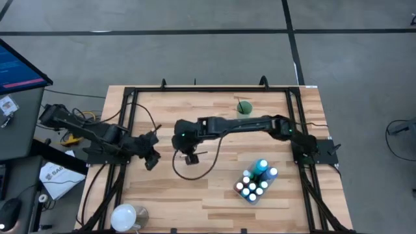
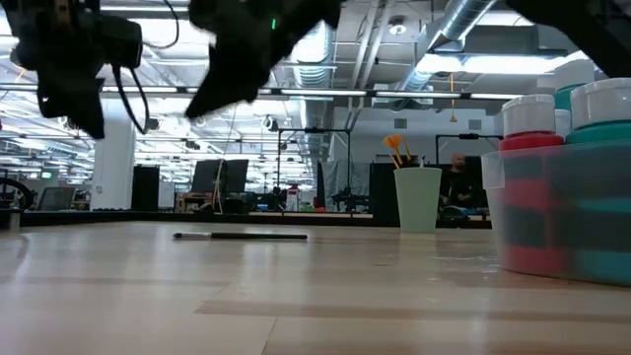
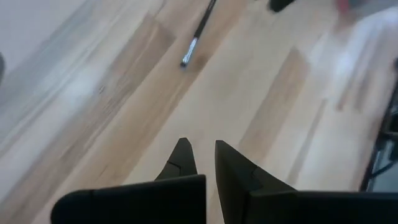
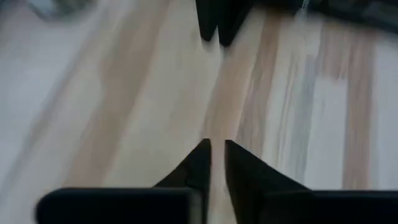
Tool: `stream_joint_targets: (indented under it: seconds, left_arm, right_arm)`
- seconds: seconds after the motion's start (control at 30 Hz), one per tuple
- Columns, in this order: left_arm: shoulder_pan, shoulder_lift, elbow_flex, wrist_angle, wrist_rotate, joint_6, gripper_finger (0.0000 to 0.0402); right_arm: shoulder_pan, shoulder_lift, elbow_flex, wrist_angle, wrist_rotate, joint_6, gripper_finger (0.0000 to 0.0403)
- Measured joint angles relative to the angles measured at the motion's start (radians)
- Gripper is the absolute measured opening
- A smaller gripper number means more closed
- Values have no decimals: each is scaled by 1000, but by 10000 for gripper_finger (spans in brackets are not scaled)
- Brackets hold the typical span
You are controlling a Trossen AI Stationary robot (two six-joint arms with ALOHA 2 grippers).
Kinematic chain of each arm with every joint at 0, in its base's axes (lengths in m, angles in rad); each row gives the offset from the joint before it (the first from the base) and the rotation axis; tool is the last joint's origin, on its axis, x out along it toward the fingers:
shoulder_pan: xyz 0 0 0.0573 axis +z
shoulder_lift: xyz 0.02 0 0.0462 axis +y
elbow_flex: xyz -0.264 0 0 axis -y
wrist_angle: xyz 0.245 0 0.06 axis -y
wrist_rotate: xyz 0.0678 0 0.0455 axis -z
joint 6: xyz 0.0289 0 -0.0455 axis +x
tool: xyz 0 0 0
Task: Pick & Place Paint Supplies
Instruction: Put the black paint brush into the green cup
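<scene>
Overhead, the left gripper (image 1: 152, 160) hangs above the table's (image 1: 195, 195) left side, its fingers (image 3: 180, 163) drawn close with only a thin slit between them and nothing held. Just right of it, near the middle of the table, the right gripper (image 1: 190, 158) hovers off the wood, its fingers (image 4: 202, 163) likewise nearly together and empty; the left gripper's dark tips show farther off in the right wrist view. A single dark-handled brush (image 2: 241, 236) lies flat on the boards, its metal ferrule (image 3: 188, 55) catching light in the left wrist view, beneath the right gripper. Farther back and to the right stands the pale green cup (image 2: 418, 198), upright, with orange-tipped brushes (image 2: 398, 150) sticking out of its mouth. At the right front, the clear tub (image 2: 562, 212) holds the paint bottles (image 1: 255, 182), packed upright, white caps on teal and red bottles showing above its rim.
</scene>
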Motion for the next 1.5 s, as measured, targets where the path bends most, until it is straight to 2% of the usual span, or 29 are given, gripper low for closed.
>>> stream_joint_targets:
  seconds: [0.27, 0.4, 0.47, 0.8, 0.93, 1.07, 1.23, 1.5]
  left_arm:
    - [0, -5, 0, -16, 15, -15, 0]
    - [0, -31, 0, -17, 21, -23, 0]
    - [0, -40, 0, -18, 21, -23, 0]
    - [0, -46, 0, -18, 21, -26, 0]
    - [0, -46, 0, -17, 20, -25, 0]
    - [0, -46, 0, -17, 20, -25, 0]
    - [0, -46, 0, -17, 19, -23, 0]
    - [0, -46, 0, -17, 9, -23, 0]
  right_arm:
    - [13, 151, 2, 211, -3, 22, 159]
    - [7, 202, 5, 257, 13, 31, 188]
    - [-1, 213, -1, 211, 16, 31, 190]
    - [-11, 246, -2, 97, 20, 61, 168]
    - [-4, 268, 2, 64, 63, 60, 152]
    - [17, 279, 2, 46, 165, 62, 114]
    - [32, 281, 2, 40, 174, 57, 20]
    - [38, 252, -4, 2, 181, 136, 2]
